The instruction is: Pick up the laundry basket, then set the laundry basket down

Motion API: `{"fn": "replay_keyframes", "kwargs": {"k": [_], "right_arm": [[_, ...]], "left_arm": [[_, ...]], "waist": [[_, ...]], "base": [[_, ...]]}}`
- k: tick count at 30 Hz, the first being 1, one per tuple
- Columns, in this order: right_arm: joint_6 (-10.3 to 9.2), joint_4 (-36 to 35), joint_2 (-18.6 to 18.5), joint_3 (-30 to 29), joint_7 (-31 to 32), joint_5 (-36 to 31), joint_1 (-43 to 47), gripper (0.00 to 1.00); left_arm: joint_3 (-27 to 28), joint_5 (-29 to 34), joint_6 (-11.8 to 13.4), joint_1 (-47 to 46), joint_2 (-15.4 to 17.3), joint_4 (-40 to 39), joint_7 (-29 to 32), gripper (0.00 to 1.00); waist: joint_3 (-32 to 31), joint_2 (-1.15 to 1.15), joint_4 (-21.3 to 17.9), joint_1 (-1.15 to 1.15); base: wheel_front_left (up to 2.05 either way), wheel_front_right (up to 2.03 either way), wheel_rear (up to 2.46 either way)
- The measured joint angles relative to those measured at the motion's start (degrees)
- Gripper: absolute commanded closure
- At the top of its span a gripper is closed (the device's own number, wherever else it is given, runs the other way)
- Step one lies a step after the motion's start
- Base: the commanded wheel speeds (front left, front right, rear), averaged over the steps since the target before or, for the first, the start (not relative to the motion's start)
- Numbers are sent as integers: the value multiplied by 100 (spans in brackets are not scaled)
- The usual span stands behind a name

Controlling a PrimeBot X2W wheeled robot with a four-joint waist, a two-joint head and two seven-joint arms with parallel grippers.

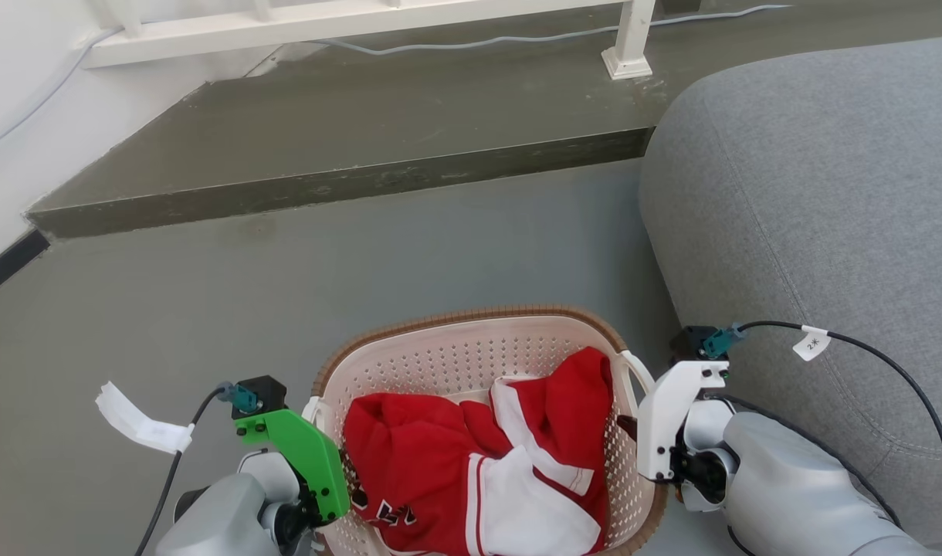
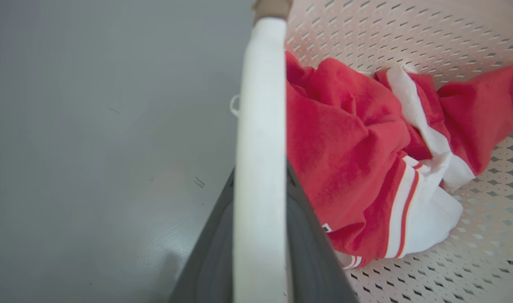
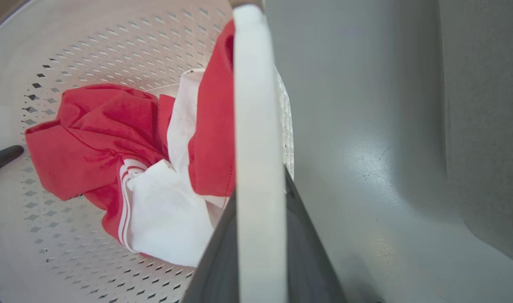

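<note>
The laundry basket (image 1: 471, 318), cream perforated plastic with a brown rim, sits low in the middle of the head view and holds a red and white garment (image 1: 440, 455). At its left side my left gripper (image 1: 336, 467), under a green mount, is shut on the white loop handle (image 2: 260, 105), which runs up between its dark fingers (image 2: 210, 261). My right gripper (image 1: 633, 432), under a white mount, is shut on the other side handle (image 3: 256, 105), with its fingers (image 3: 313, 252) on both sides of it. Whether the basket rests on the floor I cannot tell.
A large grey upholstered seat (image 1: 826, 193) stands close on the right of the basket. Ahead lies a raised dark step (image 1: 363, 177) with a white railing post (image 1: 629, 46) and a cable (image 1: 517, 38). A white wall (image 1: 23, 116) closes the left. Grey floor (image 1: 286, 293) lies in front.
</note>
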Motion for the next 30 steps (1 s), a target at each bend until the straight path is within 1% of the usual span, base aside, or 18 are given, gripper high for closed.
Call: {"fn": "replay_keyframes", "kwargs": {"k": [7, 13, 30], "right_arm": [[-1, -34, -19, 51, -1, 44, -3, 100], [-1, -131, -87, 56, -67, 51, -43, 100], [-1, -382, -299, -23, -687, 53, -687, 100]], "left_arm": [[-24, -49, 0, -9, 1, 11, -9, 100], [-40, -48, 4, -83, 1, -22, -153, 100], [-43, 107, 125, -903, 0, -151, -746, 100]], "waist": [[48, 0, -8, 0], [243, 0, -22, 0], [1287, 0, -23, 0]], "base": [[0, 0, 0], [0, 0, 0], [0, 0, 0]]}}
